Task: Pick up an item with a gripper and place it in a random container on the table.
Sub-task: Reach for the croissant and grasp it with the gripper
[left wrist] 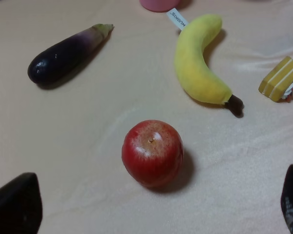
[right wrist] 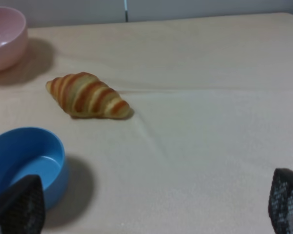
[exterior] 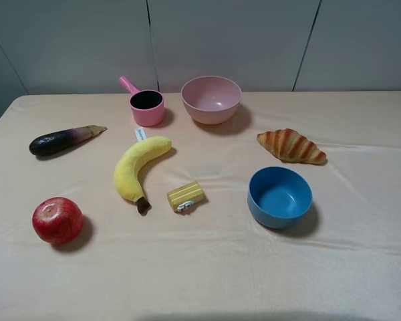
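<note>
Exterior high view, with both wrist views: starting layout. The croissant [exterior: 292,146] lies flat on the right half of the table [exterior: 207,274], its long axis running roughly across the scene and touching nothing else. It shows no sign of being grasped, so the pick-up is judged not yet begun. The clear cloth all round it leaves room for jaws to straddle its narrow width.

The pink bowl [exterior: 211,114] stands upright and empty toward the back, behind and to the left of the croissant. Its open mouth faces up, so it can take a drop from above. The blue bowl [exterior: 267,215] sits near the croissant's front side, also empty.

In the right wrist view, the right gripper [right wrist: 151,204] is spread wide and holds nothing. Its black fingers [right wrist: 17,207] show only at the frame's lower corners. The croissant [right wrist: 88,95] lies well ahead of them, which suggests this arm is the nearer one for the reach. The left gripper [left wrist: 154,209] is likewise spread and empty, hanging over the apple [left wrist: 152,153], far from the croissant. Neither arm appears in the exterior view.

The banana [exterior: 137,167], yellow block [exterior: 186,196], eggplant [exterior: 63,140] and handled cup [exterior: 146,105] occupy the left half, apart from the likely carrying path.
</note>
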You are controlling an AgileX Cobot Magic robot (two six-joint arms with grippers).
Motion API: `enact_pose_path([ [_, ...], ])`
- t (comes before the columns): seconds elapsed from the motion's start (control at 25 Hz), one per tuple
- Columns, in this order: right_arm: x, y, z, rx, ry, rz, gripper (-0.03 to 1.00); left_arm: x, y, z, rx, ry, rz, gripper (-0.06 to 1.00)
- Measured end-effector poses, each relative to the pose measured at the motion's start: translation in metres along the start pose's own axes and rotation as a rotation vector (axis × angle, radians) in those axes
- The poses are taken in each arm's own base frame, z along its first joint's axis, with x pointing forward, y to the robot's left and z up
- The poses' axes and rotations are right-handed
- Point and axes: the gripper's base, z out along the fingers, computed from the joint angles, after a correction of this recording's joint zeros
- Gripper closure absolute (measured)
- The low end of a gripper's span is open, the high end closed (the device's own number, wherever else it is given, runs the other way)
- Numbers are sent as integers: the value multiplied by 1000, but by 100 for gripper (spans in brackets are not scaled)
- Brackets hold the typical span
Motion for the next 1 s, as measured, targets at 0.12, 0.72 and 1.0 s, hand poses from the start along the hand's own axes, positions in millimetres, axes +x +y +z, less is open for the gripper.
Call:
enact_pose_path([
  [0.12, -2, 0, 3, 1, 23, -9, 27, 0, 0, 0, 0, 0, 0, -5],
  [0.72, -73, 4, 51, 8, 221, -39, 27, 0, 0, 0, 0, 0, 0, -5],
  [1.0, -103, 6, 96, 5, 320, -79, 27, 0, 0, 0, 0, 0, 0, -5],
])
